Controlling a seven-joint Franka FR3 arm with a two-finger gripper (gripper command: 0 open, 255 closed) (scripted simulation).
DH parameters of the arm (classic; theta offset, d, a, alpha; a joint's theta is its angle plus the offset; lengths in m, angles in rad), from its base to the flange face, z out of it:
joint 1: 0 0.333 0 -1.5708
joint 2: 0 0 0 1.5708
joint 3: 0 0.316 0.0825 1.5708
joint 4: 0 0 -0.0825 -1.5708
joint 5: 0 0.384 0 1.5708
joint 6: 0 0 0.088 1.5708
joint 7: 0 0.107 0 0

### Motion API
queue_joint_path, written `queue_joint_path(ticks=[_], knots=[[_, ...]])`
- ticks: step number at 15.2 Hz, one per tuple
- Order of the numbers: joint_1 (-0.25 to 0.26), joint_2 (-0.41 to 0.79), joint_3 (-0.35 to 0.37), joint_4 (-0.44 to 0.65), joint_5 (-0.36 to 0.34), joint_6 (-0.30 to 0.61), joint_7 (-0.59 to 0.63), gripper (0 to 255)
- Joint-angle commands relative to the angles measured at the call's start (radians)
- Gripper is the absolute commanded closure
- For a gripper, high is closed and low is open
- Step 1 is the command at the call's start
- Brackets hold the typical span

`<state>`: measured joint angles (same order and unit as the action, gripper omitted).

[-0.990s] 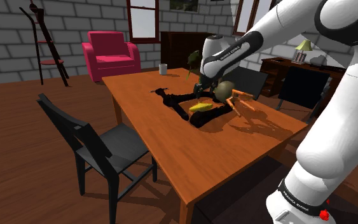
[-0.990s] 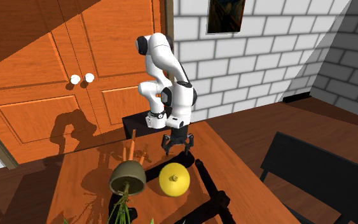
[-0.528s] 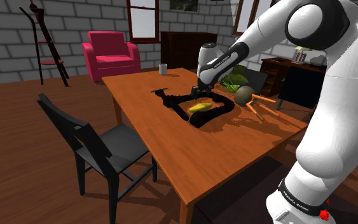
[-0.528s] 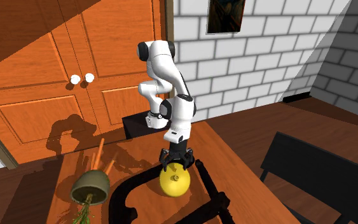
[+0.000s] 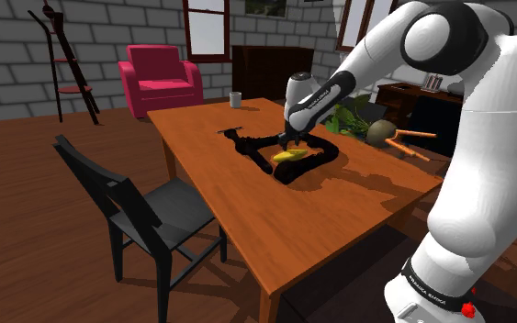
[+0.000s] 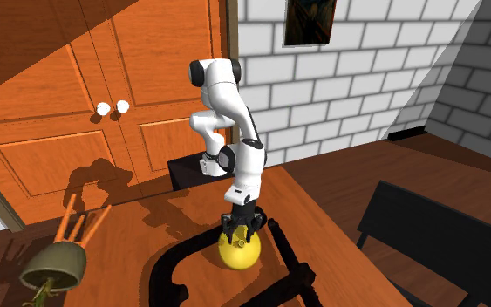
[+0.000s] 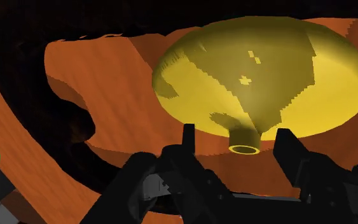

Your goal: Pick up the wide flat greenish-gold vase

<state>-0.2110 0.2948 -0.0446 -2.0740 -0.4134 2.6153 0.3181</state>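
Over neck of yellow wide flat vase [image 7: 260, 70] on table [image 5: 247, 202]: end effector [image 7: 236, 132], fingers spread either side, not touching.

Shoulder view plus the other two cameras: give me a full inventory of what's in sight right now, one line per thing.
Vase: one, yellow, on the table, inside the curved object's bend.
Curved object: one, black, on the table, partly around the vase.
Plant pot: one, olive with green leaves and orange sticks, lying on its side by the table's edge at the shoulder view's right.
Cup: one, pale, table's far corner.
Table: one, orange-brown wood, room's middle.
Chairs: at least two, black, around the table.
Armchair: one, pink, against the brick wall.
Doors: two, orange wood, behind the arm.
Arm: one, white with dark joints, reaching over the table.
Gripper: one, black, open, fingers either side of the vase's neck.
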Motion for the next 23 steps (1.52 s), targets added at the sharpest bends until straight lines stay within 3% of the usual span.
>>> queue_joint_path(ticks=[1,9,23], knots=[[0.000,0.001,-0.001,-0.002,-0.001,0.002,0.001,255],[0.000,0.002,0.000,-0.001,-0.001,0.002,0.002,255],[-0.009,-0.111,0.024,0.046,0.065,-0.152,-0.076,255]])
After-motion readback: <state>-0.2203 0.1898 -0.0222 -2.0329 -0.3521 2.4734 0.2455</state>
